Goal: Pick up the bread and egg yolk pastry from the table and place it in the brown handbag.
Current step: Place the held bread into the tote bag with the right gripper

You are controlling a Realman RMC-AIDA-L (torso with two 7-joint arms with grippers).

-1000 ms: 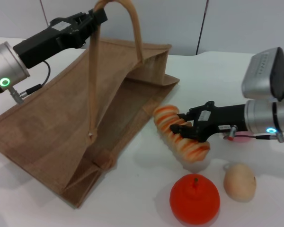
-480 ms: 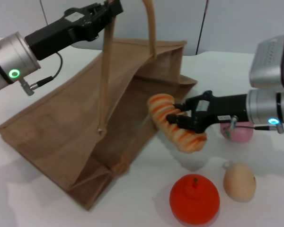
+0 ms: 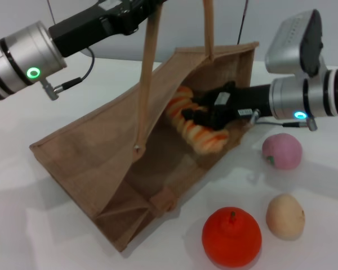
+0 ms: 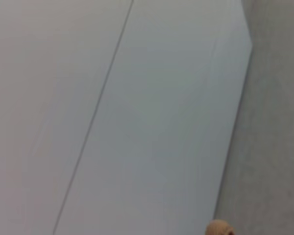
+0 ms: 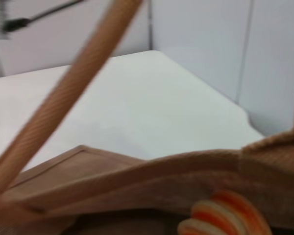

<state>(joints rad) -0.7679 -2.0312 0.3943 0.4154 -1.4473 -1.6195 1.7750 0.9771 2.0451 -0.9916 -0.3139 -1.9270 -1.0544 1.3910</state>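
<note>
The brown handbag (image 3: 101, 152) lies tilted on the white table with its mouth held up and open. My left gripper (image 3: 136, 7) is shut on a tan handle (image 3: 149, 62) at the top of the head view. My right gripper (image 3: 203, 115) is shut on the orange-and-cream striped bread (image 3: 197, 132) and holds it inside the bag's mouth. In the right wrist view the bread (image 5: 225, 218) shows just past the bag's rim (image 5: 152, 171). The beige egg yolk pastry (image 3: 285, 216) rests on the table at the front right, apart from both grippers.
A round red-orange fruit (image 3: 232, 236) sits at the front, left of the pastry. A pink ball (image 3: 282, 151) lies beside the bag, below my right arm. The left wrist view shows mostly pale wall panels, with a small beige round thing at the bottom edge.
My left gripper has lifted the handle up and to the right, raising the bag's mouth. My right gripper has carried the bread up off the table and into the bag's opening.
</note>
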